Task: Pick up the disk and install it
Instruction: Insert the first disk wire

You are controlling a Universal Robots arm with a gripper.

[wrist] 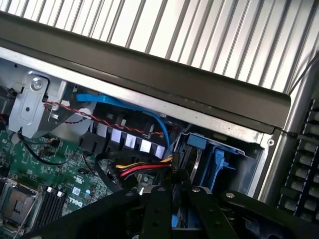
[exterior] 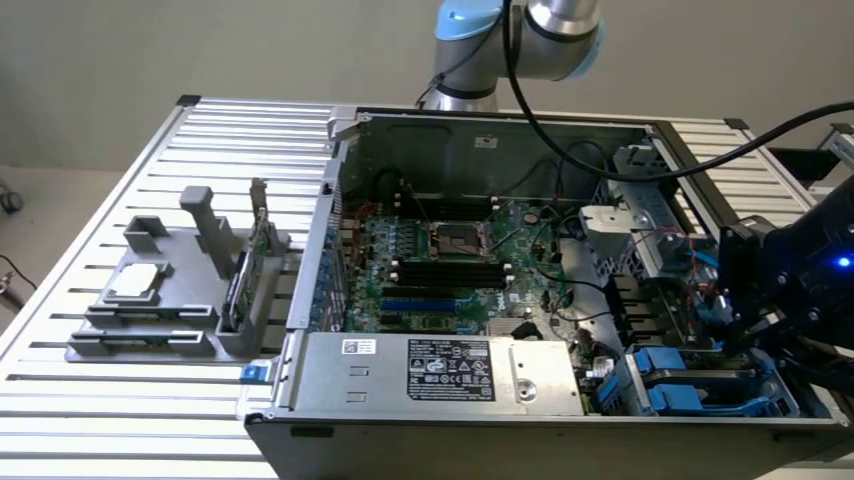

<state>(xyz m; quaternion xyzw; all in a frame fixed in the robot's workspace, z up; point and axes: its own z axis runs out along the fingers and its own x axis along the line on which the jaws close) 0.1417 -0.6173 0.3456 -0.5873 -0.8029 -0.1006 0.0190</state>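
One relation: the disk (exterior: 710,384) lies just below and slightly toward the exterior view's left of my claw (exterior: 754,315), inside the computer case (exterior: 400,375).
Disk place: it sits low in the drive bay at the case's corner on the exterior view's right, beside the power supply (exterior: 447,368); its grey face shows between its blue rails.
Disk long axis: as far as I can judge, it runs along the case's near wall, across the exterior view; part of it is hidden by the bay frame.
Claw place: I hang over that bay, close above the disk; whether I touch it I cannot tell.
Claw state: my claw (wrist: 173,196) is nearly closed; whether it is grasping anything I cannot tell.
Close neighbours: the bundle of yellow, red and black wires (wrist: 142,169) and the blue cable (wrist: 149,112) run just beside the bay, near my claw.
Well apart: the small processor chip rests on the grey stand (exterior: 147,325) outside the case, at the exterior view's left, on the slatted table (exterior: 80,400).
Judgement: the work stands at the bay itself, with the disk directly under me.
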